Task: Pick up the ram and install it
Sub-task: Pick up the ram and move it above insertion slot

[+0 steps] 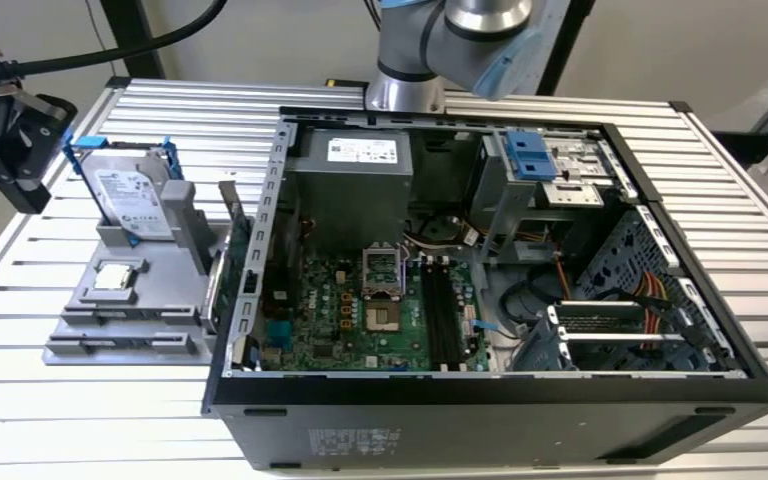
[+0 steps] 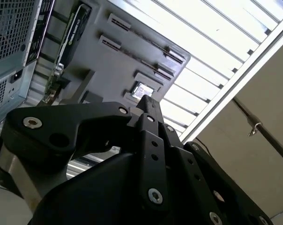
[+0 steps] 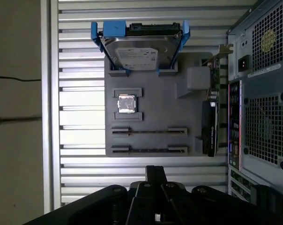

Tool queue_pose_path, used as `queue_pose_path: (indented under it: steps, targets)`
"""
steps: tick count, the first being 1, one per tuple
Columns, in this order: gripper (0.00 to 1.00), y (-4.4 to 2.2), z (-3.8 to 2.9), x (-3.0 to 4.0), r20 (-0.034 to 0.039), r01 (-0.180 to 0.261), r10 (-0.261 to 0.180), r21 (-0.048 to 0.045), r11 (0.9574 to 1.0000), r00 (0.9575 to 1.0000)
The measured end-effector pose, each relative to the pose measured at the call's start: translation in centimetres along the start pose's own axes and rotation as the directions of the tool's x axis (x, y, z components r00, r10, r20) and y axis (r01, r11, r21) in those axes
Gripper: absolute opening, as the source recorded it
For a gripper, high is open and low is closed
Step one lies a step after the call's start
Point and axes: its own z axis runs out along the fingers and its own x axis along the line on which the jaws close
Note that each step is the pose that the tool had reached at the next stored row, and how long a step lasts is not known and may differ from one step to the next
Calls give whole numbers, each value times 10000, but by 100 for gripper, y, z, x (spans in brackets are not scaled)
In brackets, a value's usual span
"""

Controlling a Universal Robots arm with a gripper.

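Note:
The ram [image 3: 148, 131] shows edge-on as a thin dark strip in a long slot of the grey holder [image 3: 179, 110]. A similar strip runs in the slot beside it [image 3: 148, 150]. My gripper [image 3: 155, 169] hangs above the table just short of the holder's slotted end, apart from the ram, with its fingers shut together on nothing. In the exterior view the gripper [image 1: 27, 195] is at the far left, over the table's edge and left of the holder [image 1: 157, 275]. The pressed-together fingertips [image 2: 148, 101] point toward the holder in the second wrist view.
The open computer case [image 1: 491, 395] fills the table's middle, with the motherboard's long dark memory slots [image 1: 440, 315] inside. The holder also carries a silver hard drive in a blue frame [image 1: 131, 195] and a small square silver chip [image 1: 117, 277]. A card [image 1: 231, 250] stands between holder and case.

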Motion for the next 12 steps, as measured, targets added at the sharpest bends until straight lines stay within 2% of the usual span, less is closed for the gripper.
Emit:
queue_pose_path:
  steps: [12]
  targets:
    - [0, 9, 1, 0, 0, 3, -3, 0, 10000, 10000]
